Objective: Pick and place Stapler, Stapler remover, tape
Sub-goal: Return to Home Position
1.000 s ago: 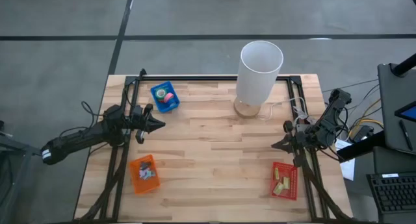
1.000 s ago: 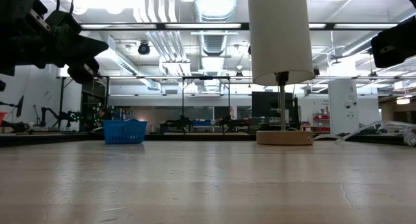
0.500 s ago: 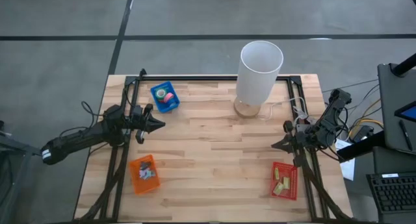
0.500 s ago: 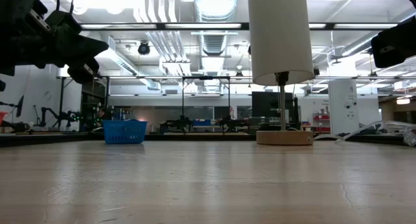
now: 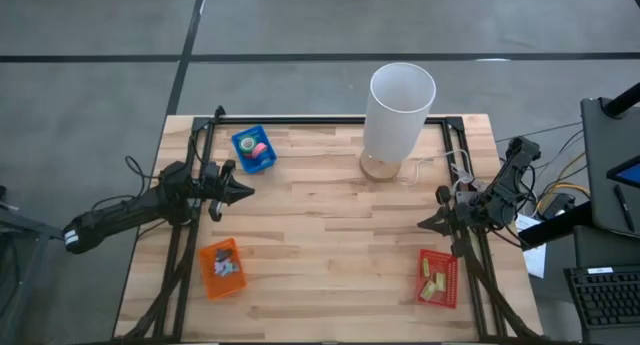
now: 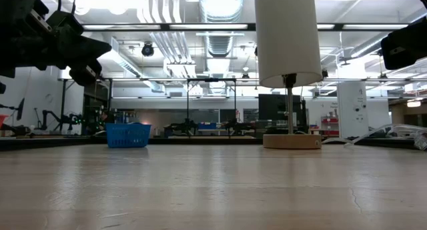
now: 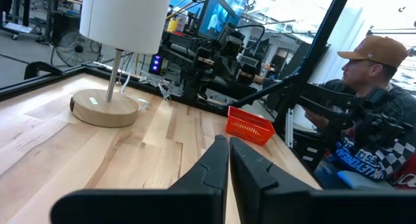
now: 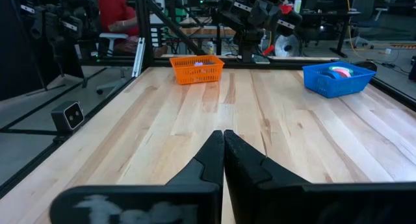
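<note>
The left arm reaches in over the wooden table's (image 5: 320, 235) left edge and the right arm over its right, both raised and pointing inward. The left gripper (image 5: 247, 193) and right gripper (image 5: 422, 224) have their fingers pressed together, empty. The tape rolls (image 5: 259, 147) lie in the blue basket (image 5: 240, 151).

Tape rolls (image 5: 259, 148) lie in the blue basket (image 5: 240, 143) on the table (image 5: 330, 220)

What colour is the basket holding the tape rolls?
Blue; the basket shows best in the high view.

Lab: ceiling ducts (image 6: 217, 40), monitors (image 7: 224, 8)
</note>
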Robot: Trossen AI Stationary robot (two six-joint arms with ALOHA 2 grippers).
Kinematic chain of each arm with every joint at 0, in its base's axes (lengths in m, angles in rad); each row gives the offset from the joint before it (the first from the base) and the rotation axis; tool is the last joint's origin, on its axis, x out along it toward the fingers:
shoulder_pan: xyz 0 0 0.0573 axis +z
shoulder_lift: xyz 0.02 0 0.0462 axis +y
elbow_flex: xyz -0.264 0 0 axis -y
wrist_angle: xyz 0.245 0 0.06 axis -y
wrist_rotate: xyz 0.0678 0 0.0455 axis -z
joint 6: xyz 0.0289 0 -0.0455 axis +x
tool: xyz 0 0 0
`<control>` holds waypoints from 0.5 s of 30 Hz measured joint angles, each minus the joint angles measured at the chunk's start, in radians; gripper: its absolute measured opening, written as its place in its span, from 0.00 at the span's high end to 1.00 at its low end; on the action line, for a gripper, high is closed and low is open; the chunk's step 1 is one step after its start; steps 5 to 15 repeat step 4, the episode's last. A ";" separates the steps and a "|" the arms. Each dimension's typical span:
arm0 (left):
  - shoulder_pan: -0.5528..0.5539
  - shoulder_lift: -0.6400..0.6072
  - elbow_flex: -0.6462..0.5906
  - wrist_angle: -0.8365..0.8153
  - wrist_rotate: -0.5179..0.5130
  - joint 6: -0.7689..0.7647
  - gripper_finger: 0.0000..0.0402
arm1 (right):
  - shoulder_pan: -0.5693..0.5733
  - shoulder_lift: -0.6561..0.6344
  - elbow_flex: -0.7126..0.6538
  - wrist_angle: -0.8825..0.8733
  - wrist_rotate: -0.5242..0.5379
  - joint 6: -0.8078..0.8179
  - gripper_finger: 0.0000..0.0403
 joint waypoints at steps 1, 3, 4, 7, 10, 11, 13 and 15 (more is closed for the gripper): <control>0.000 0.000 0.000 0.000 0.000 0.000 0.96 | 0.000 0.000 0.000 0.000 0.000 0.000 0.98; 0.000 0.000 0.000 0.000 0.000 0.000 0.96 | 0.000 0.000 0.000 0.000 0.000 0.000 0.98; 0.000 0.000 0.000 0.000 0.000 0.000 0.96 | 0.000 0.000 0.000 0.000 0.000 0.000 0.98; 0.000 0.000 0.000 0.000 0.000 0.000 0.96 | 0.000 0.000 0.000 0.000 0.000 0.000 0.98; 0.000 0.000 0.000 0.000 0.000 0.000 0.96 | 0.000 0.000 0.000 0.000 0.000 0.000 0.98; 0.000 0.000 0.000 0.000 0.000 0.000 0.96 | 0.000 0.000 0.000 0.000 0.000 0.000 0.98; 0.000 0.000 0.000 0.000 0.000 0.000 0.96 | 0.000 0.000 0.000 0.000 0.000 0.000 0.98; 0.000 0.000 0.000 0.000 0.000 0.000 0.96 | 0.000 0.000 0.000 0.000 0.000 0.000 0.98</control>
